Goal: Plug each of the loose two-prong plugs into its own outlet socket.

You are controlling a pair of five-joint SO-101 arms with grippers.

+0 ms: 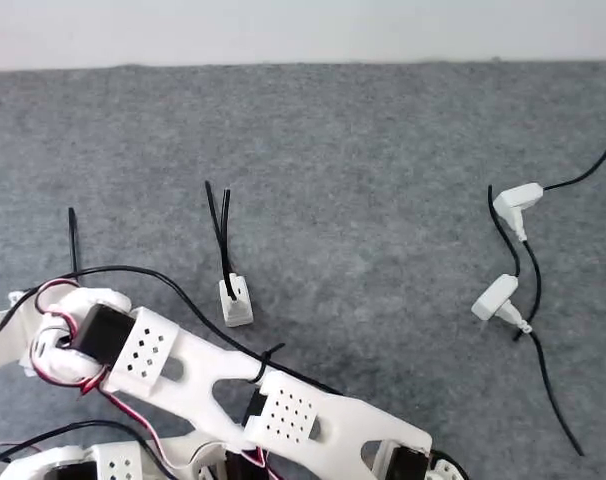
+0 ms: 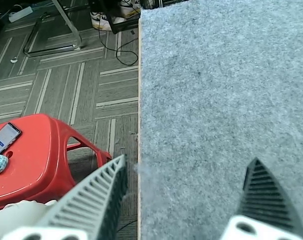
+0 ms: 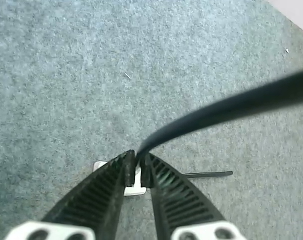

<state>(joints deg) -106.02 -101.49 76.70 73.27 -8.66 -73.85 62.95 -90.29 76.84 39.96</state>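
My right gripper (image 3: 137, 159) is shut, its tips pinching a white plug (image 3: 134, 184) where its black cable (image 3: 231, 106) leaves it. A white block shows just behind one finger, with a thin black wire (image 3: 206, 174) lying beside it. A long white arm (image 1: 183, 360) stretches across the front left of the grey mat. My left gripper (image 2: 188, 161) hangs open and holds nothing, over the mat's edge. A white socket (image 1: 235, 300) with black wires stands mid-left. Two white sockets (image 1: 516, 203) (image 1: 495, 296) with black-cabled plugs in them lie at the right.
The mat's edge (image 2: 139, 100) drops to a tiled floor, where a red stool (image 2: 26, 155) carries a phone (image 2: 4, 137). A black wire (image 1: 72, 240) runs toward the back from behind the arm. A pale wall (image 1: 303, 30) bounds the far side.
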